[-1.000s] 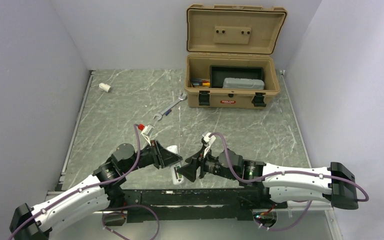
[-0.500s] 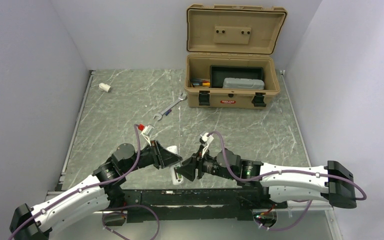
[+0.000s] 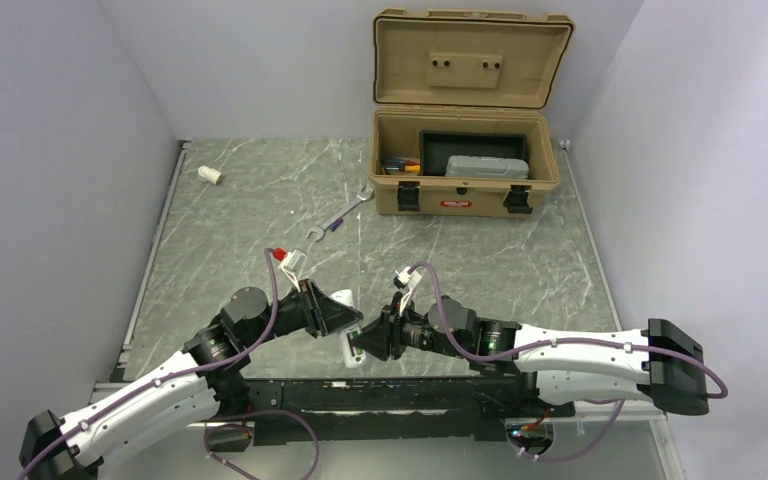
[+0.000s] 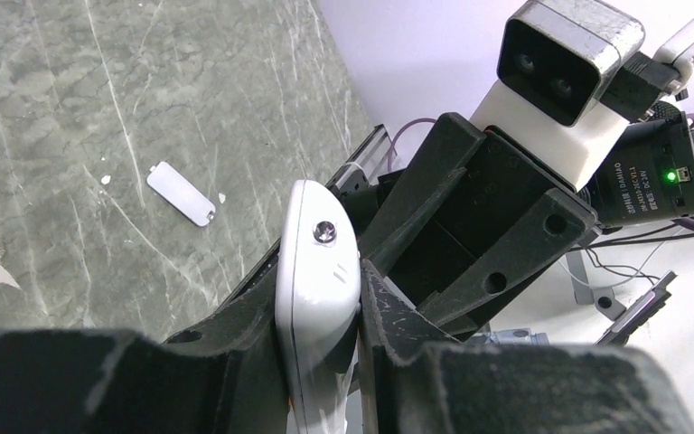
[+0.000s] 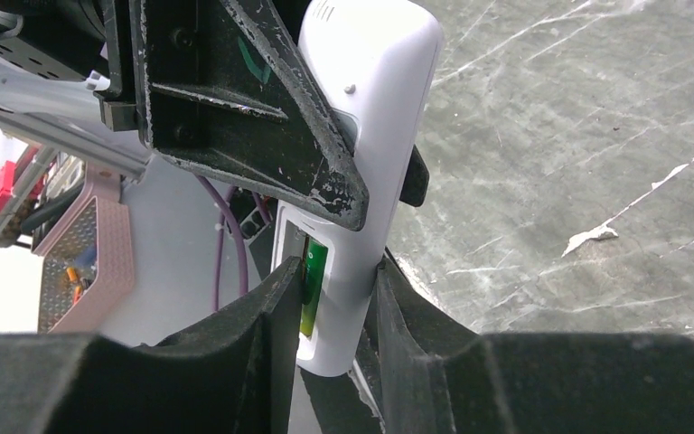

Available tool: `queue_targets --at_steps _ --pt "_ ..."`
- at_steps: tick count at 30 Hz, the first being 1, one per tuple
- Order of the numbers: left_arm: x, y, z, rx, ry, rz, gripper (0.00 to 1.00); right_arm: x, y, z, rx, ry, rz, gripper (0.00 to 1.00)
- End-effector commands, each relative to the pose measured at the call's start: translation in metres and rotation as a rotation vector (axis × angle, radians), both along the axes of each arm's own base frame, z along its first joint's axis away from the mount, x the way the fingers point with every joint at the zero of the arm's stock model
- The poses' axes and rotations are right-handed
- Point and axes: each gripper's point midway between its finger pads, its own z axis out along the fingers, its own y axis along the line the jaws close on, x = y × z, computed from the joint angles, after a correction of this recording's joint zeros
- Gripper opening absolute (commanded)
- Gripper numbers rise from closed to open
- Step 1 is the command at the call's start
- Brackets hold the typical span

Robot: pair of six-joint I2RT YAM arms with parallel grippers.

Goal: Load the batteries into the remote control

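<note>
the remote control [image 5: 370, 136] is clamped by the left gripper [image 4: 321, 312] above the near edge of the table [image 3: 260, 200]. its open end, with a battery [image 5: 313, 276] lying lengthwise, is straddled by the right gripper [image 5: 336, 280]; whether it is gripped cannot be told.

Both arms converge at the near edge of the table [image 3: 240, 220]. Left gripper [image 3: 357, 322] and right gripper [image 3: 361, 346] meet tip to tip over a white remote control [image 3: 351, 357]; the left one grips it, whether the right one does cannot be told. Open tan toolbox [image 3: 460, 196] stands far right, with a wrench [image 3: 340, 214] lying near its front. Small white cylinder [image 3: 210, 175] lies far left.
</note>
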Motion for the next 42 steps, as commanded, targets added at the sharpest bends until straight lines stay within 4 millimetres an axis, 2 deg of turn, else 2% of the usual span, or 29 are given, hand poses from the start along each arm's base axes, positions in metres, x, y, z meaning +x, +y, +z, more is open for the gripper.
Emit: queue_targets --at_steps 1,3,10,11,12,13,14,16,19,22,25,27,28,29,31,33,35,37,38,42 --pt "0.002 -0.001 0.033 -0.067 -0.058 0.008 0.00 -0.003 0.009 0.027 0.091 -0.041 0.037 0.09" --pt "0.003 -0.001 0.033 -0.070 -0.058 0.011 0.00 -0.003 0.009 0.027 0.091 -0.048 0.039 0.00" --pt "0.003 0.000 0.032 -0.069 -0.054 0.014 0.00 -0.009 0.012 0.030 0.102 -0.067 0.083 0.00" --pt "0.003 0.000 0.031 -0.065 -0.054 0.014 0.00 -0.008 0.011 0.031 0.100 -0.074 0.081 0.12" --pt "0.003 0.000 0.028 -0.058 -0.050 0.017 0.00 -0.007 0.011 0.032 0.100 -0.081 0.078 0.32" --pt "0.003 0.001 0.026 -0.051 -0.049 0.019 0.00 -0.007 0.011 0.034 0.098 -0.090 0.078 0.46" --pt "0.004 0.002 0.023 -0.044 -0.046 0.023 0.00 -0.006 0.010 0.035 0.094 -0.102 0.079 0.53" --pt "0.004 0.004 0.017 -0.029 -0.034 0.034 0.00 -0.005 0.007 0.040 0.087 -0.135 0.079 0.61" --pt "0.006 0.009 0.005 0.000 -0.009 0.065 0.00 -0.002 0.000 0.048 0.068 -0.181 0.069 0.66" --pt "0.011 0.017 -0.009 0.044 0.025 0.120 0.00 0.013 -0.011 0.058 0.041 -0.217 -0.020 0.68" --pt "0.016 0.028 -0.026 0.115 0.065 0.186 0.00 0.037 -0.030 0.067 0.024 -0.235 -0.166 0.73" --pt "0.017 0.036 -0.034 0.149 0.079 0.214 0.00 0.066 -0.047 0.065 -0.017 -0.223 -0.310 0.71" --pt "0.016 0.039 -0.035 0.155 0.080 0.223 0.00 0.085 -0.055 0.060 -0.062 -0.190 -0.394 0.70" --pt "0.016 0.042 -0.034 0.158 0.079 0.235 0.00 0.103 -0.064 0.046 -0.135 -0.129 -0.461 0.70" --pt "0.017 0.050 -0.026 0.158 0.065 0.265 0.00 0.134 -0.071 0.029 -0.220 -0.024 -0.535 0.70" --pt "0.016 0.060 -0.005 0.147 0.020 0.294 0.00 0.157 -0.064 0.023 -0.231 0.014 -0.544 0.70" --pt "0.017 0.073 0.017 0.149 -0.034 0.333 0.00 0.174 -0.047 0.019 -0.221 0.017 -0.526 0.69" --pt "0.018 0.084 0.039 0.167 -0.086 0.363 0.00 0.191 -0.027 0.009 -0.258 0.022 -0.504 0.62" --pt "0.017 0.088 0.046 0.184 -0.104 0.369 0.00 0.202 -0.015 0.011 -0.270 0.014 -0.499 0.61" --pt "0.015 0.097 0.068 0.208 -0.141 0.385 0.00 0.235 0.024 -0.029 -0.366 0.036 -0.470 0.61"
